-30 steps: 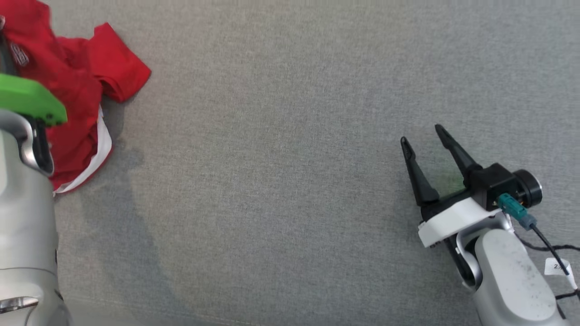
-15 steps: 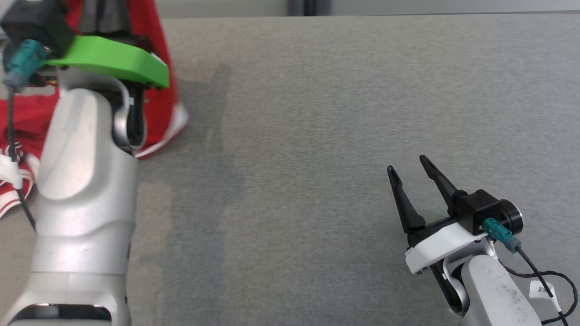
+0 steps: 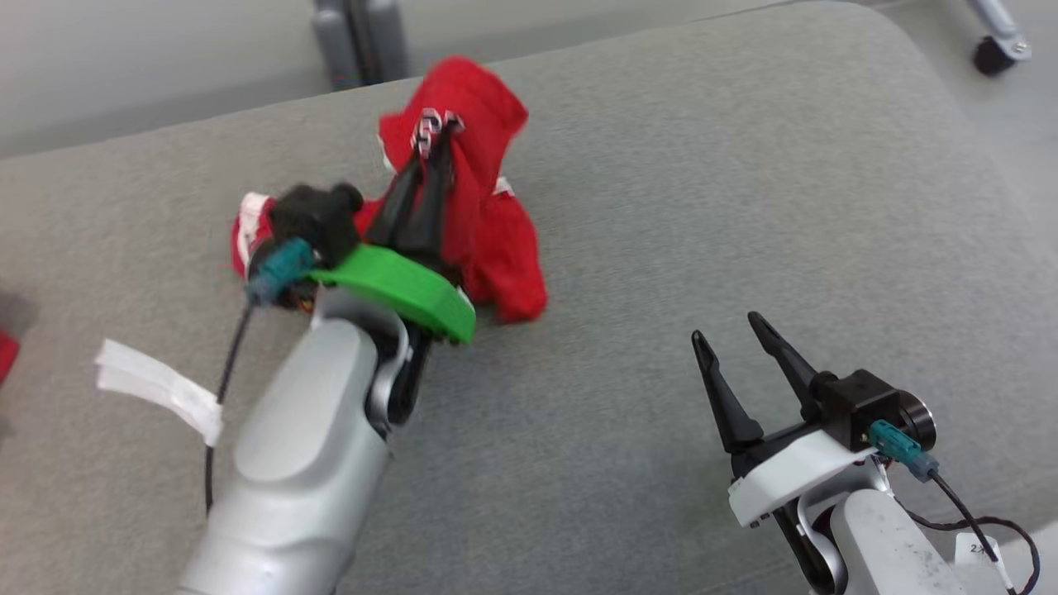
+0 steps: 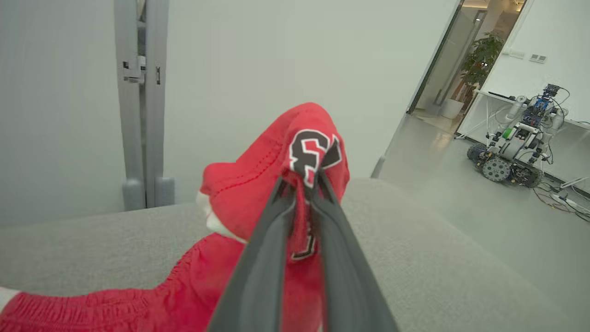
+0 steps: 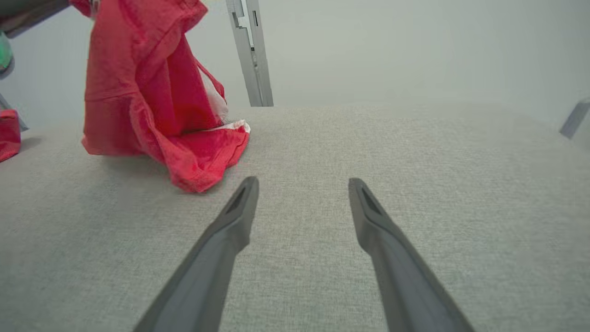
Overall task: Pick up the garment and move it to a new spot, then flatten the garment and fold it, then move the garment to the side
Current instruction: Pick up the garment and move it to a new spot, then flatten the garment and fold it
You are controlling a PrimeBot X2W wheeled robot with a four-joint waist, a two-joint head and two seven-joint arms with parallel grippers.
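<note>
The garment (image 3: 488, 231) is red with white trim and a black-and-white number print. My left gripper (image 3: 436, 142) is shut on a bunched fold of it and holds that part up, while the lower cloth trails on the grey surface (image 3: 702, 207). In the left wrist view the garment (image 4: 258, 198) is pinched between the two dark fingers of the left gripper (image 4: 304, 177), right at the printed number. In the right wrist view the garment (image 5: 147, 97) hangs at the upper left with its hem resting on the surface. My right gripper (image 3: 727, 325) stands open at the lower right, well apart from the cloth, and the right gripper (image 5: 302, 182) has nothing between its fingers.
A white tag (image 3: 157, 384) hangs from the left arm's cable. Another bit of red cloth (image 5: 9, 131) lies at the far left. A grey post (image 3: 359, 37) stands behind the rounded surface edge. Beyond it is floor with another wheeled robot (image 4: 516, 145).
The head camera has swung, so the whole picture has shifted. My left gripper has carried the garment up and toward the middle of the surface. The right gripper stays open but has moved.
</note>
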